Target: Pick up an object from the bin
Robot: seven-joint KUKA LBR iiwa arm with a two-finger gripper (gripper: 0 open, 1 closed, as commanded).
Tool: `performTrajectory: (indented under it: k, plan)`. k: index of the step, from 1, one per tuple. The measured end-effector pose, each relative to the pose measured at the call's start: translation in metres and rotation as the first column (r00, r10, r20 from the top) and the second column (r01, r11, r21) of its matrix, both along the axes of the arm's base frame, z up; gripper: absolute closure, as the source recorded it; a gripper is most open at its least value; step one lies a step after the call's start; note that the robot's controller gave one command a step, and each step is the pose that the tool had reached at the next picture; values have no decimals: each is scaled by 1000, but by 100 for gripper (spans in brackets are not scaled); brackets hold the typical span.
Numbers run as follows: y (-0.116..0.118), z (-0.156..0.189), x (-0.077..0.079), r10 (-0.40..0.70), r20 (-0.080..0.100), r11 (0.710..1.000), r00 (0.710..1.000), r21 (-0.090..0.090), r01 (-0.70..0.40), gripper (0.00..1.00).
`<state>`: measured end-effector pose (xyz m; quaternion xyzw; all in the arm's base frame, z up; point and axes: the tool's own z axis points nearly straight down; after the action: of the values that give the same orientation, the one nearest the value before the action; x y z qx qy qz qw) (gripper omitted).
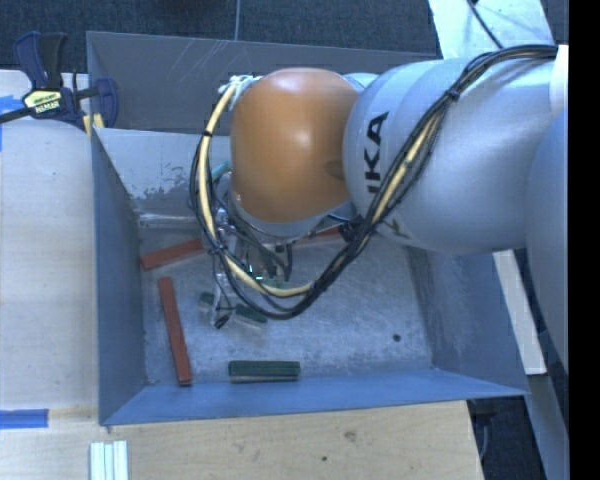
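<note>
My gripper (232,298) reaches down into the middle-left of the bin, mostly hidden under the arm's orange dome. Its lower end is just above the floor, beside a small dark green piece (250,314); whether it touches that piece I cannot tell. A red-brown stick (175,330) lies lengthwise just left of the gripper. A second red-brown stick (170,255) lies slanted above it, towards the back left. A dark green bar (264,370) lies flat along the front wall, below the gripper.
A pale, see-through thing (165,214) lies by the back left wall. The arm and its cables cover the bin's back and right. Bare floor shows at the front right.
</note>
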<state>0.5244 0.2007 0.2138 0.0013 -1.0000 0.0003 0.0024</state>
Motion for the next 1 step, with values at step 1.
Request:
performTrajectory:
  k: [1]
  plan:
    - [-37, -148, 8, -153, 1, 988, 988, -2, 153, 0]
